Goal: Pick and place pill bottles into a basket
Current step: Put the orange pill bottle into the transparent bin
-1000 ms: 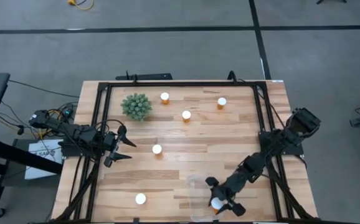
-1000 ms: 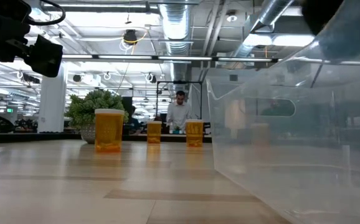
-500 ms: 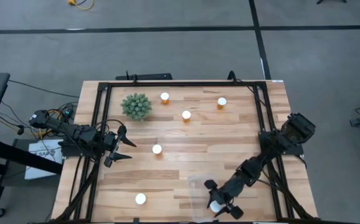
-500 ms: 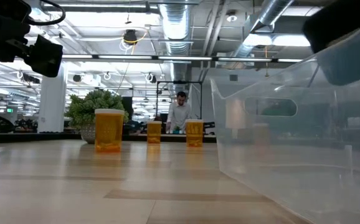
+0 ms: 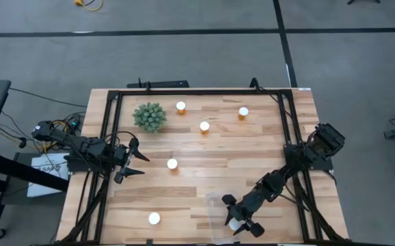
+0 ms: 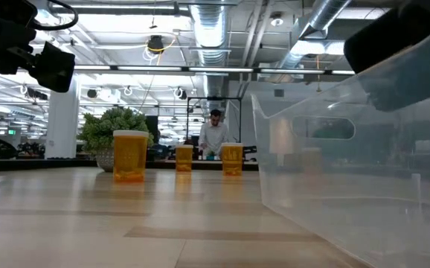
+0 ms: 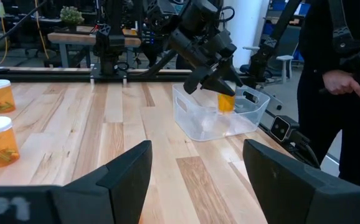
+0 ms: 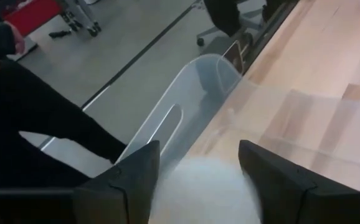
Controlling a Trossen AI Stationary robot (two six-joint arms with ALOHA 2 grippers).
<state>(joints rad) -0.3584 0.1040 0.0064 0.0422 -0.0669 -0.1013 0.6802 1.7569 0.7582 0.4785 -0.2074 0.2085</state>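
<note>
**Bottle over the basket**

My right gripper (image 5: pixel 240 223) sits over the clear basket (image 7: pixel 195 121) at the table's near edge, fingers closed on a pill bottle (image 7: pixel 226 102). Left gripper (image 5: pixel 133 164) waits, fingers apart, at the left side. Five bottles stand on the table (image 5: pixel 225 164).

Five upright pill bottles (image 5: pixel 172 164) dot the table; one is held over the basket (image 7: pixel 217 118).
</note>
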